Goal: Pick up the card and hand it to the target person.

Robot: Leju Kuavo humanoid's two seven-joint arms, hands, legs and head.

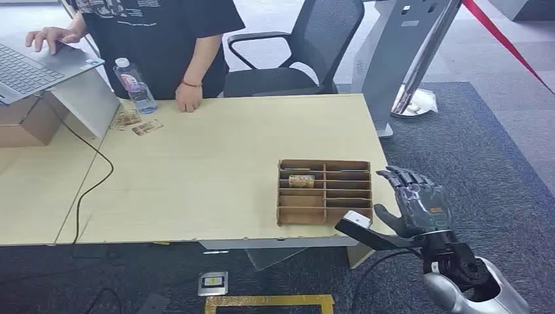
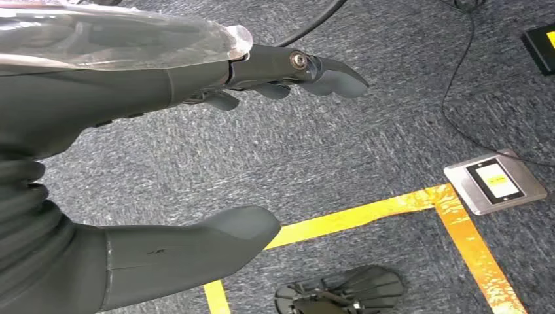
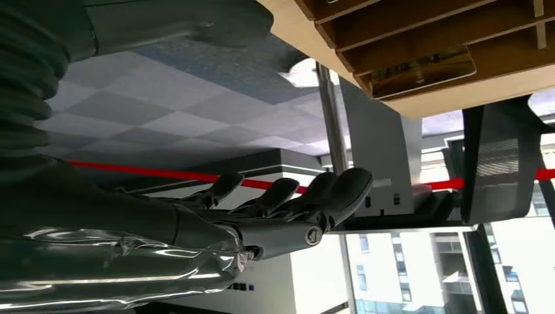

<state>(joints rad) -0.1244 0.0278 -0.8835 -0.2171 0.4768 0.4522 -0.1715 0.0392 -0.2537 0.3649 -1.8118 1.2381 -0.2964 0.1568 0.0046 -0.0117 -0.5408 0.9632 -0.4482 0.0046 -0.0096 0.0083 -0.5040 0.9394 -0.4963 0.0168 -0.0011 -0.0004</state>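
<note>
Pale wooden table (image 1: 216, 170) on grey carpet, with a person (image 1: 163, 39) standing at its far edge. The landmark is the brown cardboard divider tray (image 1: 325, 191), which sits near the table's front right corner. The card (image 1: 302, 180) lies in 1 of the tray's left-hand slots, toward the far side; further loose cards (image 1: 136, 123) lie well apart from the tray, near a water bottle (image 1: 135, 85) beside the person's hand (image 1: 188, 98).

The right hand (image 1: 413, 201) is raised just beside the tray's right wall, off the table edge, fingers apart and holding nothing. The left hand (image 2: 196, 150) hangs over the carpet, fingers spread, also holding nothing.

Assessment: the reach has not begun. The hand should cross over the tray's right compartments, descend with fingertips aligned along the slot, and pinch the card's upper edge without dragging the light tray.
</note>
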